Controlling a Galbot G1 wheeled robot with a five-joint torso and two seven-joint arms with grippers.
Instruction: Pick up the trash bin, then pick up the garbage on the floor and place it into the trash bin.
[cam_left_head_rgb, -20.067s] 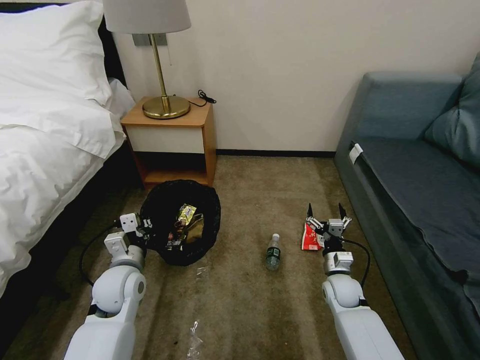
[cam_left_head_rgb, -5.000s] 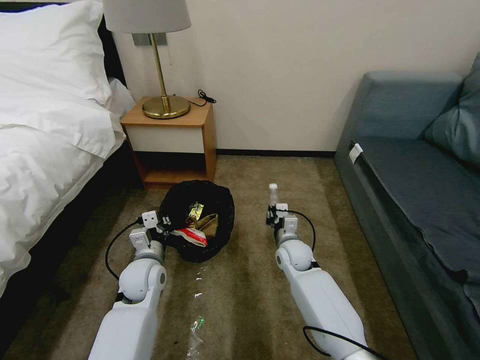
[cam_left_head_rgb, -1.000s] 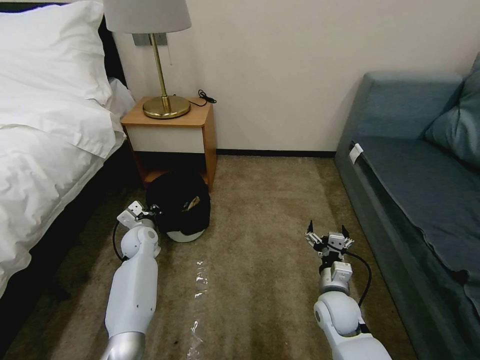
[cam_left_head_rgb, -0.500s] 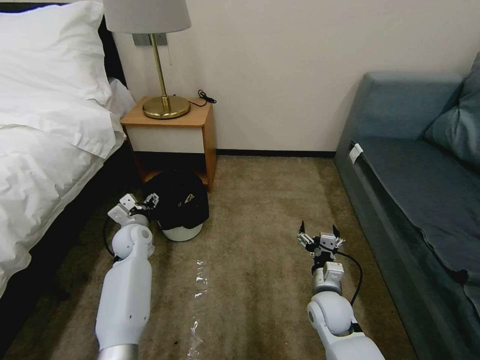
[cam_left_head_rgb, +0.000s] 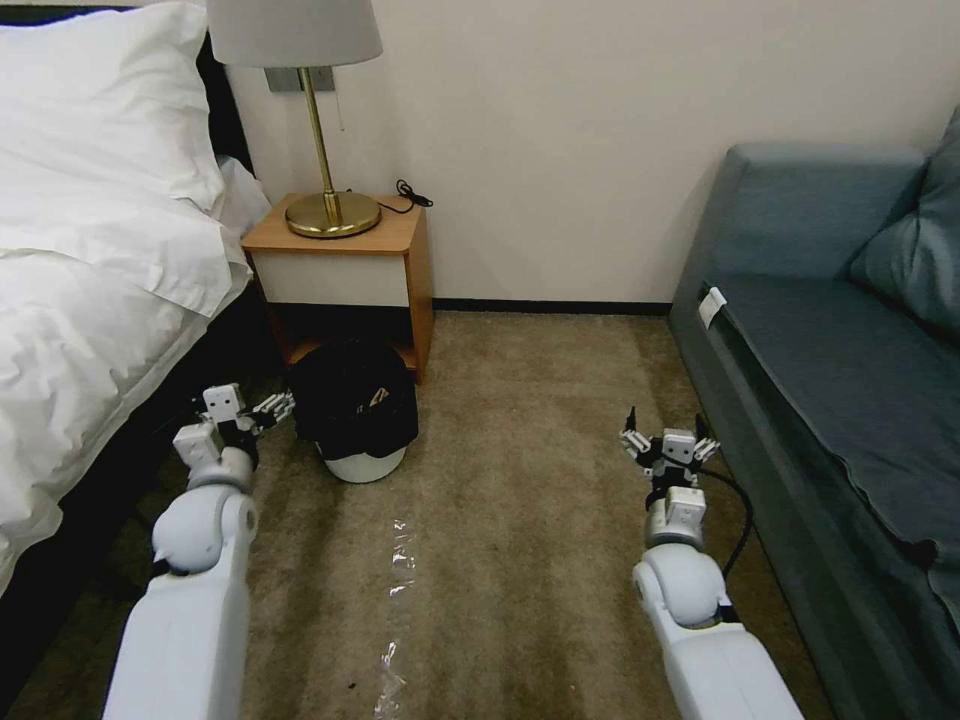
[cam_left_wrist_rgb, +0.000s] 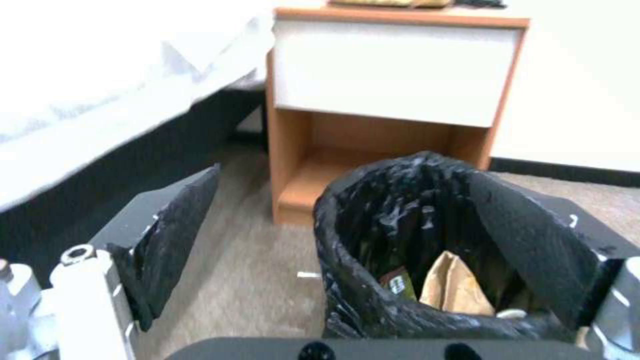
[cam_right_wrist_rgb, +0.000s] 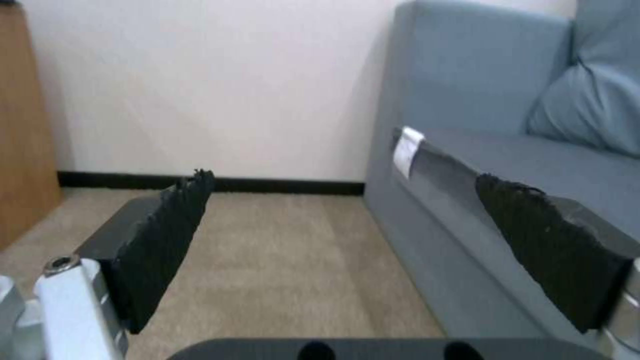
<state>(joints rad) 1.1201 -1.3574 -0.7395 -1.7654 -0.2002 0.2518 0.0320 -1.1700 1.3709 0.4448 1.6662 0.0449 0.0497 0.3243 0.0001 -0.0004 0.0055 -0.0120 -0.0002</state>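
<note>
**Q:** Carpeted bedroom floor (cam_left_head_rgb: 520, 480) is stretching between the white bed (cam_left_head_rgb: 90, 250) and the blue sofa (cam_left_head_rgb: 830, 330), with a wooden nightstand (cam_left_head_rgb: 345, 285) and a brass lamp (cam_left_head_rgb: 320, 130) against the wall. Where is the trash bin sitting?

**A:** The trash bin (cam_left_head_rgb: 355, 410) is standing upright on the carpet, just in front of the nightstand's open lower shelf. Its white base is showing below the crinkly black liner draped over its rim and upper sides.

**Q:** Which arm is lying nearer to it?

**A:** The left claw (cam_left_head_rgb: 262, 410) is hanging just beside the bin, on the bed side, apart from it, with its pads spread wide and gripping nothing. In the left wrist view one pad is overlapping the right side of the liner (cam_left_wrist_rgb: 373, 260), so whether it is touching I cannot tell. The right claw (cam_left_head_rgb: 668, 440) is hovering well apart, near the sofa, also spread wide and empty.

**Q:** And the garbage?

**A:** A crumpled brown paper bag (cam_left_wrist_rgb: 453, 290) is lying inside the bin with a dark labelled wrapper (cam_left_wrist_rgb: 398, 285) beside it. Only a strip of clear plastic is showing on the carpet between the arms, so the collecting is looking mostly done, by my judgement.
</note>
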